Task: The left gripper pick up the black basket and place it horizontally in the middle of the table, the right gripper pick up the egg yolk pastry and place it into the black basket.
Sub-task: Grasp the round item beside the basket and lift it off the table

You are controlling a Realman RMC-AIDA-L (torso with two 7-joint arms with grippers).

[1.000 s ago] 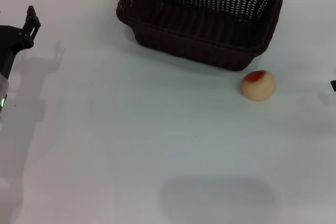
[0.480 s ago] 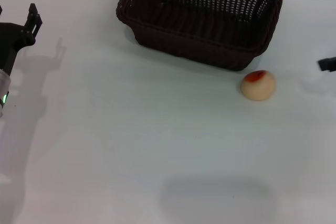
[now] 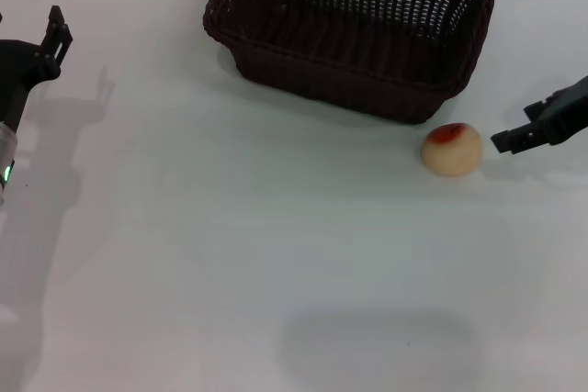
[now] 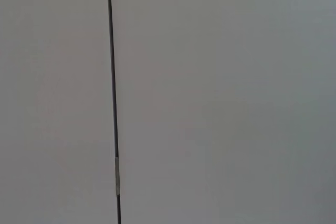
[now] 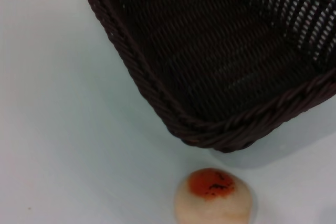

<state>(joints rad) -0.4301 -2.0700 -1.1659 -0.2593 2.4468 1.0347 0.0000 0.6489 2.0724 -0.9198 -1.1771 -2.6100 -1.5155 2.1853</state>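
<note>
The black basket (image 3: 354,29) stands at the back middle of the white table (image 3: 230,245), slightly skewed and empty. The egg yolk pastry (image 3: 451,149) lies on the table just in front of the basket's right corner. My right gripper (image 3: 525,132) reaches in from the right edge, low over the table, a short way right of the pastry and apart from it. The right wrist view shows the basket's corner (image 5: 220,77) and the pastry (image 5: 214,199) below it. My left gripper (image 3: 46,43) hangs at the far left edge, well away from the basket.
The left wrist view shows only a plain grey surface with a thin dark seam (image 4: 112,98). A soft shadow (image 3: 381,346) lies on the table's front middle. The wall edge runs behind the basket.
My right gripper has come in from the right edge towards the pastry. The left arm, the basket and the pastry have stayed put.
</note>
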